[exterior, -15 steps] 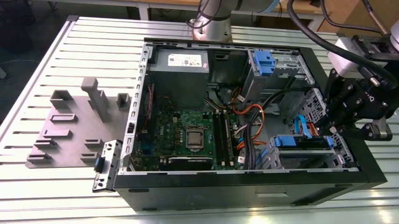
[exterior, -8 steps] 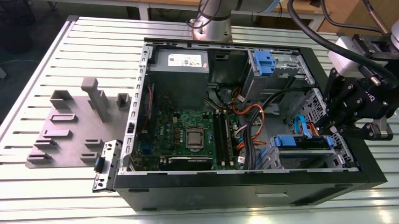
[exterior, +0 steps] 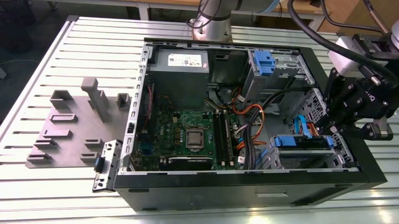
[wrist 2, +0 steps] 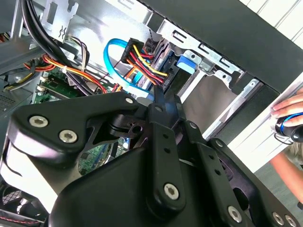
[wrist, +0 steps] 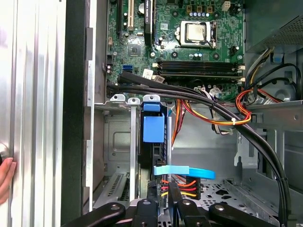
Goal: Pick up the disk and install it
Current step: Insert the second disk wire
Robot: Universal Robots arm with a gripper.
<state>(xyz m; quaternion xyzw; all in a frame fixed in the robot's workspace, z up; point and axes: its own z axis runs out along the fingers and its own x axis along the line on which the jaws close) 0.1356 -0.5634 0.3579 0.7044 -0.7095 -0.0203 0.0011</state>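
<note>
Install step appears near its end: flat silver-grey disk in its blue plastic carrier (exterior: 301, 142) sits in the lower bay of the open black computer case (exterior: 249, 189); black gripper (wrist: 163, 196) slightly open, fingertips a little apart behind its cabled end.

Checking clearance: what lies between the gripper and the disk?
First wrist view: a light-blue flat cable crosses between the gripper and the disk.

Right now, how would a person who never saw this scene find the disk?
Look inside the open computer case, at the corner bay below the gripper. The disk sits there in a blue carrier with cables plugged in, unlike the empty blue-latched cage beside the power supply.
</note>
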